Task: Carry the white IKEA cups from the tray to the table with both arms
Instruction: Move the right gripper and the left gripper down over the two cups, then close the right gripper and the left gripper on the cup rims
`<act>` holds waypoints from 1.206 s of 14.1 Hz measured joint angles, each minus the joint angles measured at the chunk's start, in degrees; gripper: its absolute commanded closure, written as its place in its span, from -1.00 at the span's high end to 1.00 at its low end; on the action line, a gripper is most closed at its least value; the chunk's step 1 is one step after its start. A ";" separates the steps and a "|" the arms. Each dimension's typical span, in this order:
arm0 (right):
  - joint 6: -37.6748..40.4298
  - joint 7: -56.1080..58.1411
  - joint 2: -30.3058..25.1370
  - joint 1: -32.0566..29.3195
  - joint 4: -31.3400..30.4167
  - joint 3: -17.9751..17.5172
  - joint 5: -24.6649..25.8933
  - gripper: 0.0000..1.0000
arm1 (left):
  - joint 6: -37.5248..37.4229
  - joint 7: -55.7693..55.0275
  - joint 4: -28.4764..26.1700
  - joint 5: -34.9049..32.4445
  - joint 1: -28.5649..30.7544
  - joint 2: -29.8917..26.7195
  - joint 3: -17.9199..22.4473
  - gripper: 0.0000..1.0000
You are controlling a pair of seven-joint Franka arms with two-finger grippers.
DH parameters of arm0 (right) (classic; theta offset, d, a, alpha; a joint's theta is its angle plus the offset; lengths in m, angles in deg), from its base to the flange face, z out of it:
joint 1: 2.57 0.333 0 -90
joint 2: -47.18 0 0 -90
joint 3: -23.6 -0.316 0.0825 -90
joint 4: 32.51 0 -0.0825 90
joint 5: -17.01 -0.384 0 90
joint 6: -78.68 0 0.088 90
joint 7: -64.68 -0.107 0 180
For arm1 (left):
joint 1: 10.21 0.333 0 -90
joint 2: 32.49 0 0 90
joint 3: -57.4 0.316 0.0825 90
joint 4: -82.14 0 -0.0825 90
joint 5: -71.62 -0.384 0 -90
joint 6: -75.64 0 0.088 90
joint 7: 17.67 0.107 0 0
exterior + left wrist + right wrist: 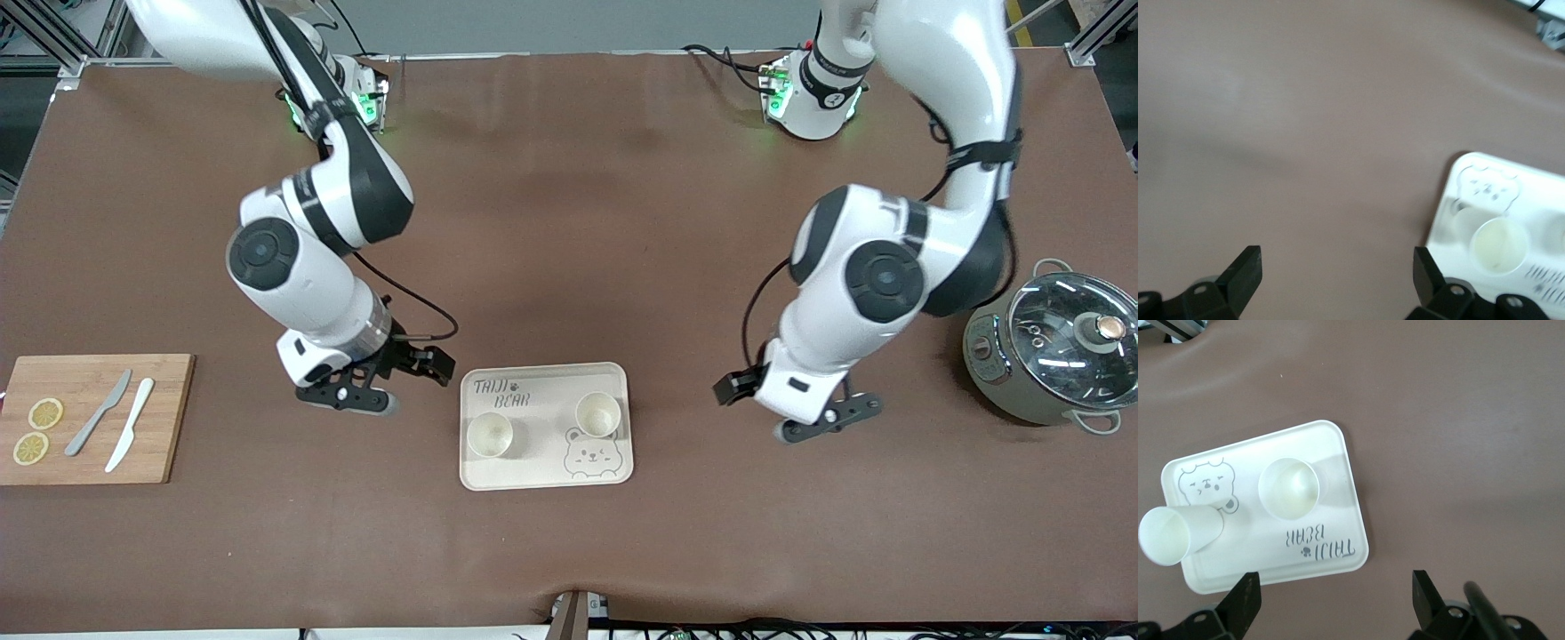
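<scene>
Two white IKEA cups stand upright on the bear-printed tray (533,464) in the middle of the table. One cup (490,435) is beside the "TAIJI BEAR" lettering, the other cup (597,414) is by the bear face. My right gripper (348,397) hovers open and empty over the table beside the tray, toward the right arm's end. Its wrist view shows the tray (1331,450) and both cups (1289,488) (1175,533) off its open gripper (1335,590). My left gripper (829,420) hovers open and empty toward the left arm's end; its wrist view (1336,261) shows one cup (1498,245).
A wooden cutting board (160,444) with lemon slices (44,413) and two knives (129,436) lies at the right arm's end of the table. A grey pot with a glass lid (1058,351) stands at the left arm's end.
</scene>
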 measured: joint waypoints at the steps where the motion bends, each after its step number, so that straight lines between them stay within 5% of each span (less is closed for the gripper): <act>1: -1.98 0.00 1.61 0.00 0.03 0.10 0.14 1.00 | 2.29 -2.66 0.30 0.00 -0.93 1.39 0.01 1.00; 8: -14.17 0.00 11.00 0.03 1.15 0.36 2.15 1.00 | 14.11 -15.93 1.45 0.00 -6.05 8.65 -0.05 1.00; 17: -21.70 0.00 16.77 1.30 2.40 0.36 2.35 1.00 | 20.31 -21.30 3.39 0.00 -10.91 16.32 0.02 1.00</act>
